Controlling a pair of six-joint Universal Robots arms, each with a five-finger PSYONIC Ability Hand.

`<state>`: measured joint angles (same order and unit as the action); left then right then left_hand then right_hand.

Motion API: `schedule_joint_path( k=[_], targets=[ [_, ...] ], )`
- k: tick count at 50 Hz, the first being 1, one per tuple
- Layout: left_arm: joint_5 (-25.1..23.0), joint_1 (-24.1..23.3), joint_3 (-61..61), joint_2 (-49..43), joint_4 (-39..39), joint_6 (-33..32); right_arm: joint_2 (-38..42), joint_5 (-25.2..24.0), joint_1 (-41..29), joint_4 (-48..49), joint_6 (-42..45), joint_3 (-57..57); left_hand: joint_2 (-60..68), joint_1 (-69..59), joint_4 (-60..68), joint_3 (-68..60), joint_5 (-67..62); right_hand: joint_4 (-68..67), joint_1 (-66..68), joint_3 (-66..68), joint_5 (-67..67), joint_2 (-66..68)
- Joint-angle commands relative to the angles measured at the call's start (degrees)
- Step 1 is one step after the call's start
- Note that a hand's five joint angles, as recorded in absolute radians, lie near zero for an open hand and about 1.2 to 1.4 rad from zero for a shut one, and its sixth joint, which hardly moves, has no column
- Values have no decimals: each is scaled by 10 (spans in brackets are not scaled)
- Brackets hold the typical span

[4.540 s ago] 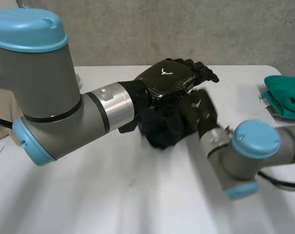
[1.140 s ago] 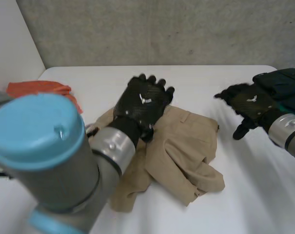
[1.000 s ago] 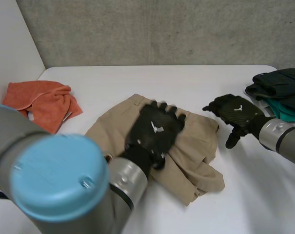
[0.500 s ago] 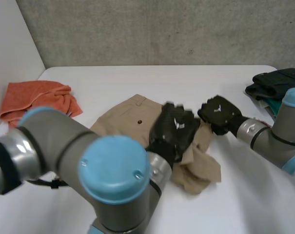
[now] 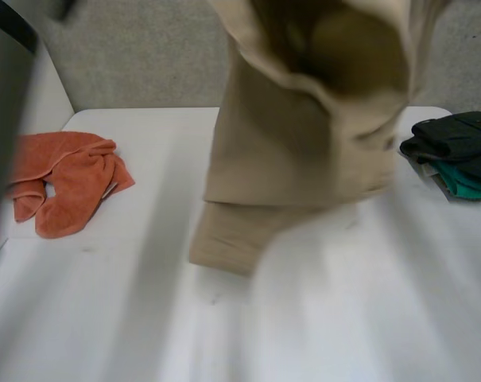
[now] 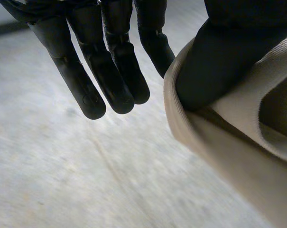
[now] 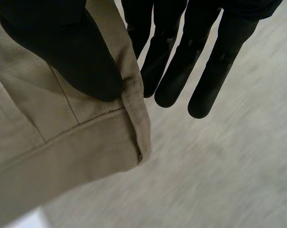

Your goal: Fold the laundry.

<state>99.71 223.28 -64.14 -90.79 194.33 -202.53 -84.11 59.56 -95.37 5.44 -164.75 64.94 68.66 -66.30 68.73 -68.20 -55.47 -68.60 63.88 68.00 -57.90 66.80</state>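
A pair of tan trousers [image 5: 304,143] hangs lifted high over the table's middle, with its lower end [image 5: 232,239] down near the tabletop. In the left wrist view my left hand [image 6: 112,57] pinches a folded edge of the tan cloth [image 6: 228,147] under its thumb [image 6: 219,61], its other fingers straight beside it. In the right wrist view my right hand [image 7: 200,57] pinches a stitched hem corner of the cloth [image 7: 62,142] under its thumb [image 7: 72,52]; the remaining fingers point straight down past the edge.
An orange towel [image 5: 65,179] lies crumpled at the table's left. A stack of dark and teal folded clothes [image 5: 455,155] sits at the right edge. Bare white table [image 5: 343,318] spreads in front. My left arm [image 5: 1,119] crosses the left edge.
Half a second ago both hands were closing on the trousers lying on the table. They have since lifted the garment high, and it now hangs in front of the head camera.
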Motion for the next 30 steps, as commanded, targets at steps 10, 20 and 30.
schedule_joint_path(
  k=[10,20,30],
  targets=[
    [-28,166,-93,-81,-20,95,144,49,-124,-24,-77,-120,113,-137,113,-118,-145,-114,161,120,-121,132],
    [-84,235,-26,-345,-11,148,345,172,-170,3,44,-141,113,-137,113,-118,-145,-114,161,120,-121,132],
    [-116,295,118,-458,9,151,449,224,-200,127,60,-190,-573,549,-573,568,541,586,-539,-580,579,-568]
  ],
)
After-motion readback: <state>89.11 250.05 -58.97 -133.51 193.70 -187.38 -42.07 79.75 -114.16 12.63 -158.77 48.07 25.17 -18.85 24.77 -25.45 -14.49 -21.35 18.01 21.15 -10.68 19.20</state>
